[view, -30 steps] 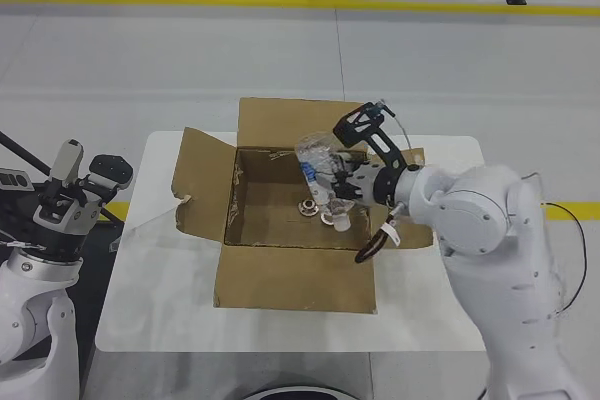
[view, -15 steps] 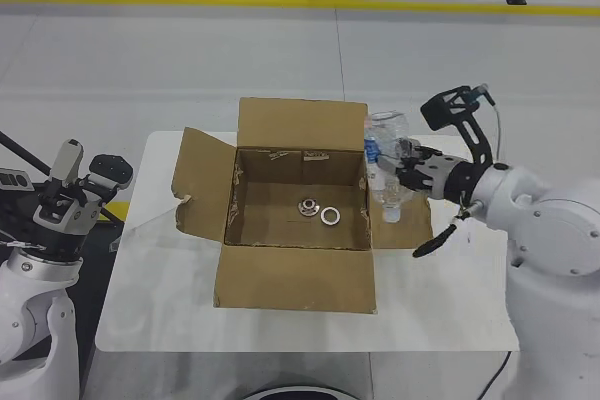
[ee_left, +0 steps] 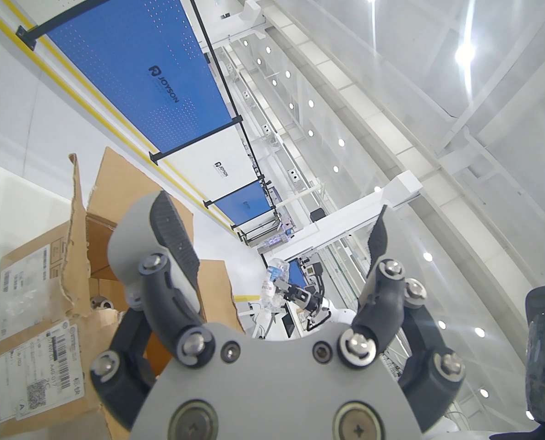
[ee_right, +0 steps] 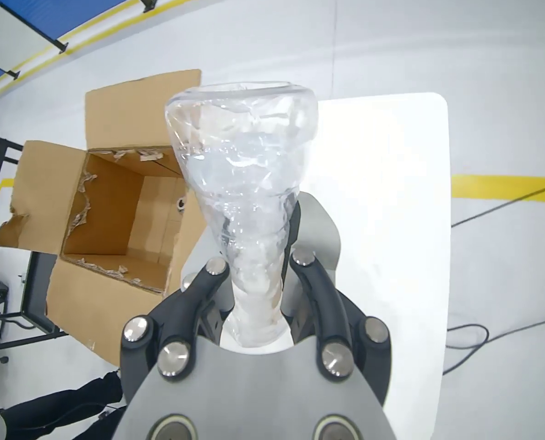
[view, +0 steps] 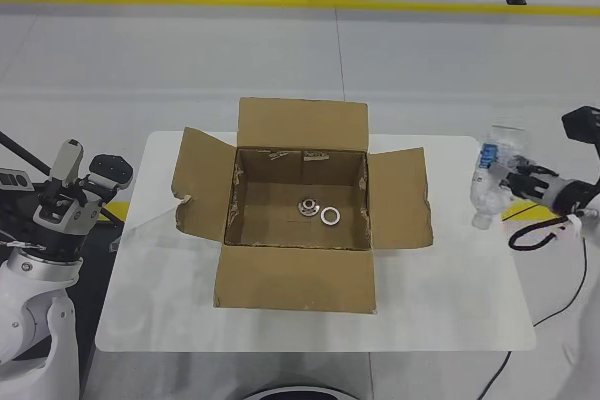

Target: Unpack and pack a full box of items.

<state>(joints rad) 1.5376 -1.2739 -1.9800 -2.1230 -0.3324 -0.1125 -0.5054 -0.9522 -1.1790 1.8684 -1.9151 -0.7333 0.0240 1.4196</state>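
1. The clear bottle (ee_right: 242,185) is clamped around its middle between the right jaws, with its wide base sticking out past them, over the edge of the surface (view: 450,300).
2. The thin, crumpled plastic could slip or swing in that grip. Released here, it may fall to the floor (view: 430,60).
3. A second ago these jaws held it over the box (view: 295,275), which now lies well beyond them.
4. The left jaws gape wide, empty and unmoved.

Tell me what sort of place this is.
Probably a factory hall or robot test floor: yellow floor lines, blue perforated partition panels, and a high ceiling with rows of lights, around a white table holding an open cardboard box.
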